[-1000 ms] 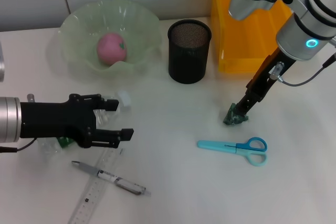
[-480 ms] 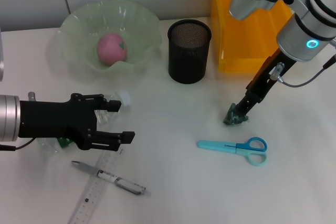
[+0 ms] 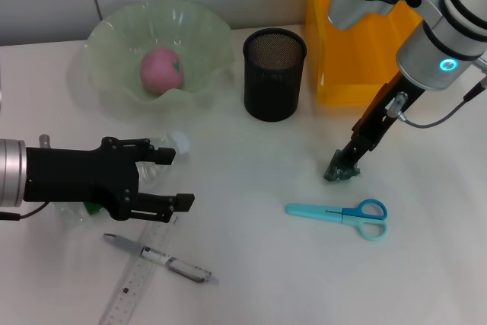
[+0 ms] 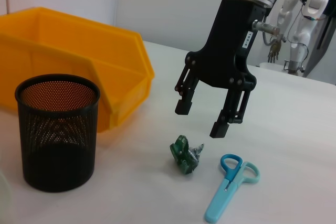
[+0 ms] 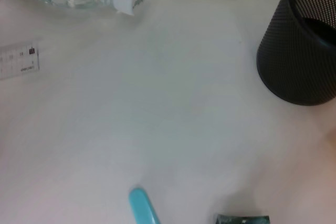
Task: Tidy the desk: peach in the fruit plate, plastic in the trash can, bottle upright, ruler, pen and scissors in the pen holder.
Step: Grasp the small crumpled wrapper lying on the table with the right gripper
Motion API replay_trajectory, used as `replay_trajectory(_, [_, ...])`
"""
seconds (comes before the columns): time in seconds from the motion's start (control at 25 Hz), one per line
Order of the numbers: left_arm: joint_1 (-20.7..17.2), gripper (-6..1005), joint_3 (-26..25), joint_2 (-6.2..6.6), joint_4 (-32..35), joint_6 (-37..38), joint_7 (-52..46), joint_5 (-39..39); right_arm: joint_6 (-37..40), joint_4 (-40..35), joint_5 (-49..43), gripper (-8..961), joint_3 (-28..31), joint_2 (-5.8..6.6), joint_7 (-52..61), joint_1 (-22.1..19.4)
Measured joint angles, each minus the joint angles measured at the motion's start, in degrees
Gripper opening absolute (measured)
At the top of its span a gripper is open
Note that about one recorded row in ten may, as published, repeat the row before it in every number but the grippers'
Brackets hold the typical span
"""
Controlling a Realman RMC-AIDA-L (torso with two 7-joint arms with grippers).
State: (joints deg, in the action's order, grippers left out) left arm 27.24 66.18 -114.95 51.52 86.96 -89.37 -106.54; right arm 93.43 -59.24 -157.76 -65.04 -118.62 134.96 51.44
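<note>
The pink peach [image 3: 161, 70] lies in the pale green fruit plate [image 3: 106, 36]. The clear bottle [image 3: 154, 173] lies on its side on the white desk [image 3: 251, 264], white cap [image 3: 180, 142] toward the plate. My left gripper [image 3: 171, 178] is open, held above the bottle. My right gripper [image 3: 346, 161] is open just above a crumpled green plastic wad [image 3: 342, 173]; the left wrist view shows this gripper [image 4: 199, 120] over the wad [image 4: 185, 153]. The blue scissors [image 3: 338, 213], pen [image 3: 160, 256] and ruler [image 3: 133, 287] lie flat on the desk.
The black mesh pen holder [image 3: 275, 74] stands at the back centre, with the orange-yellow trash can [image 3: 358, 51] right beside it. The scissors lie just in front of the plastic wad. The pen and ruler lie near the front edge, under my left gripper.
Almost nothing. My left gripper has drifted slightly toward the front edge, and my right arm has shifted a little to the left over the plastic wad.
</note>
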Motion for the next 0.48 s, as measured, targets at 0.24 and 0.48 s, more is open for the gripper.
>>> replay_trajectory(0.24, [0.13, 850, -0.07, 0.08, 0.00, 0.00, 0.03, 0.02, 0.11, 0.00, 0.00, 710, -0.14, -0.15, 0.27, 0.26])
replay_trajectory(0.48, [-0.10, 850, -0.10, 0.08, -0.01, 0.04, 0.06, 0.02, 0.12, 0.47, 0.00, 702, -0.38, -0.14, 0.49, 0.25])
